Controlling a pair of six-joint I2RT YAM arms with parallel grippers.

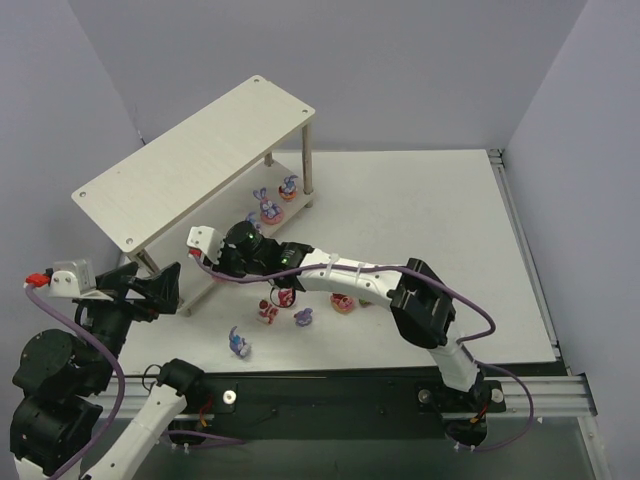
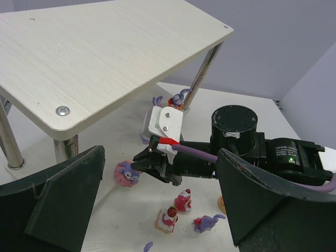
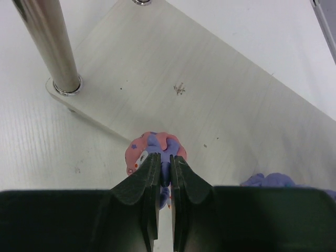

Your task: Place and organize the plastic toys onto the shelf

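I have the bunny [image 3: 156, 147] on its pink base clamped between the fingers of my right tool [image 3: 164, 160]. It sits right at the near edge of the lower board [image 3: 210, 94] of the shelf [image 1: 190, 160], close to a metal leg [image 3: 50, 47]. I cannot tell whether it touches the wood yet, so I judge this placement as in hand, not finished.

Further right on that same board a small group of bunnies [image 1: 268, 207] already stands, which puts the job at roughly a third done by my reckoning.

On the tabletop [image 1: 420, 210], in front of the shelf and partly under my right arm, at least four loose toys wait:
- a strawberry bear [image 1: 268, 312]
- a red figure [image 1: 343, 302]
- a purple figure [image 1: 303, 318]
- another purple one [image 1: 240, 343], nearest me

My left tool [image 1: 160, 288] hangs by the shelf's left end, fingers wide apart and holding nothing.
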